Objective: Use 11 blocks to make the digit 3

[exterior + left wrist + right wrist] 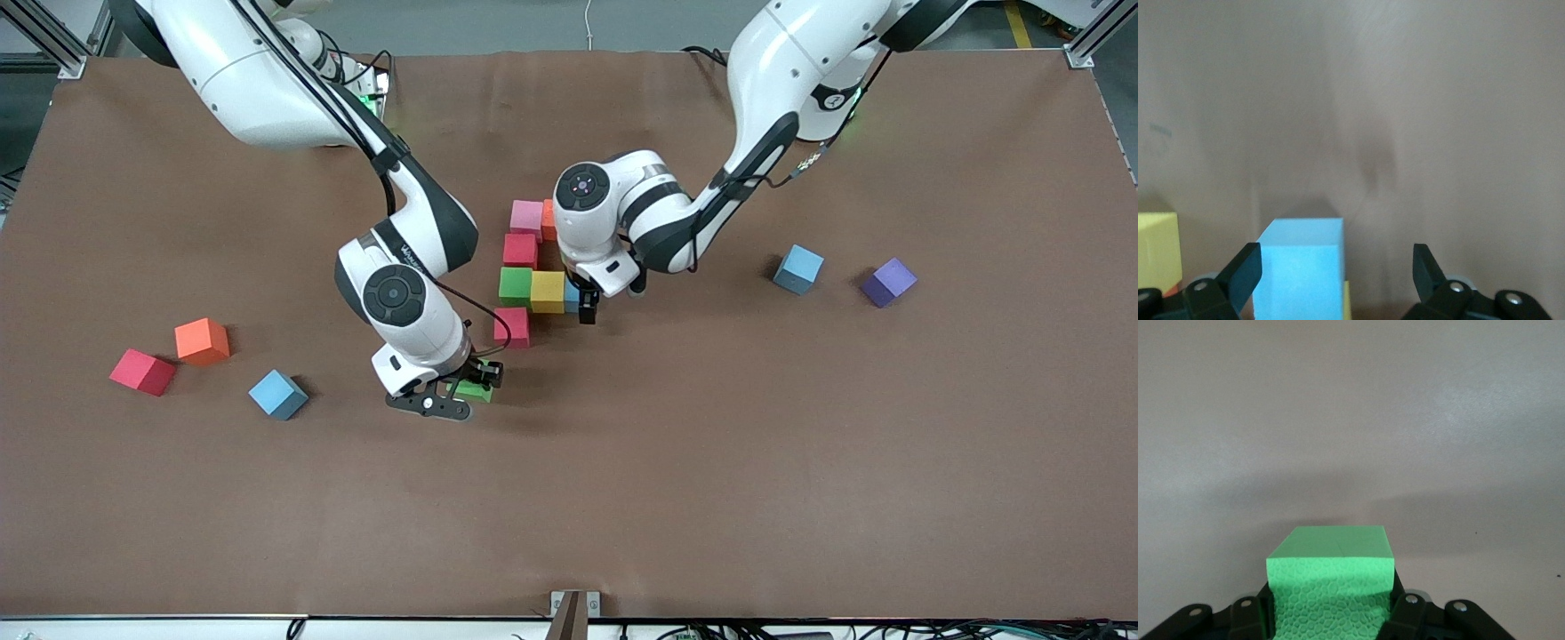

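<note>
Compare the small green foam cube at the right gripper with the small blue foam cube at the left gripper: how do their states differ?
The green foam cube is clamped by the shut right gripper, apart from the figure. The blue foam cube sits between the open left gripper's fingers, one finger clear of it, beside the yellow cube in the figure's middle row. Both are matte cubes of equal size.

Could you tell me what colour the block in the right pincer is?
Green block, shown best in the right wrist view.
</note>
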Robot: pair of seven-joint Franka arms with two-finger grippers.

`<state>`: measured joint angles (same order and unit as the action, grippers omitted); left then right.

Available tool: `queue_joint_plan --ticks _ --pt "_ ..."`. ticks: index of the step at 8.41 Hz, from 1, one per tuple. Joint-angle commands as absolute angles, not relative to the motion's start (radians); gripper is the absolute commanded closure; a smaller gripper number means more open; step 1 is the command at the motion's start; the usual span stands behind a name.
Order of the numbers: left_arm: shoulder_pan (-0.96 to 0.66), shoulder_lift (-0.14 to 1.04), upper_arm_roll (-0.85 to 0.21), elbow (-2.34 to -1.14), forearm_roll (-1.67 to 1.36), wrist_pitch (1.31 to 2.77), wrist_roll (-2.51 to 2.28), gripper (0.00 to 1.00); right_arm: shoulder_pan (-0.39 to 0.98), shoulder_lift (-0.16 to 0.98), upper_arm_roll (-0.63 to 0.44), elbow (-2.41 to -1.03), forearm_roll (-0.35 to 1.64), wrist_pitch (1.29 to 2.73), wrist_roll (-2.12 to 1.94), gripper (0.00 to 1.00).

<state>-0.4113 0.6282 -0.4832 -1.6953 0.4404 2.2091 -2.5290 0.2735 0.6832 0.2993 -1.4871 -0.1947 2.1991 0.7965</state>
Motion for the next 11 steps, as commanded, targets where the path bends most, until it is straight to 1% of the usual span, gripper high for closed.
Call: queue_joint_plan --ticks 1,2,4,5,7,8,9,10,11 --pt "-0.329 0.501 -0.492 -1.75 0.446 2.152 -2.394 0.0 0.296 0.701 0.305 -1.482 -0.213 2.229 0.782 1.0" --pt "-0.274 0.458 -0.508 -1.778 0.439 2.152 -2.322 0.0 0.337 0.71 0.299 -1.482 -0.224 2.244 0.775 1.0" --pt "-0.101 0.404 -0.607 -1.846 0.437 2.151 -2.208 0.0 0.356 0.733 0.295 -1.482 -0.261 2.249 0.776 1.0" --pt "0.029 0.37 -0.692 -1.914 0.437 2.151 -2.145 0.0 0.363 0.742 0.295 -1.485 -0.265 2.258 0.778 1.0" --pt "0.307 0.347 -0.884 -2.033 0.439 2.151 -2.03 0.0 0.387 0.746 0.293 -1.496 -0.264 2.279 0.784 1.0" --pt "0.428 0.342 -0.947 -2.086 0.451 2.152 -1.967 0.0 0.4 0.746 0.284 -1.505 -0.281 2.287 0.805 1.0" --pt "0.521 0.328 -0.978 -2.136 0.453 2.152 -1.886 0.0 0.416 0.736 0.267 -1.566 -0.296 2.357 0.842 1.0" --pt "0.591 0.302 -0.98 -2.193 0.454 2.164 -1.802 0.0 0.417 0.732 0.261 -1.607 -0.296 2.406 0.853 1.0" --pt "0.654 0.278 -0.98 -2.242 0.456 2.183 -1.742 0.0 0.419 0.73 0.261 -1.611 -0.298 2.408 0.865 1.0"
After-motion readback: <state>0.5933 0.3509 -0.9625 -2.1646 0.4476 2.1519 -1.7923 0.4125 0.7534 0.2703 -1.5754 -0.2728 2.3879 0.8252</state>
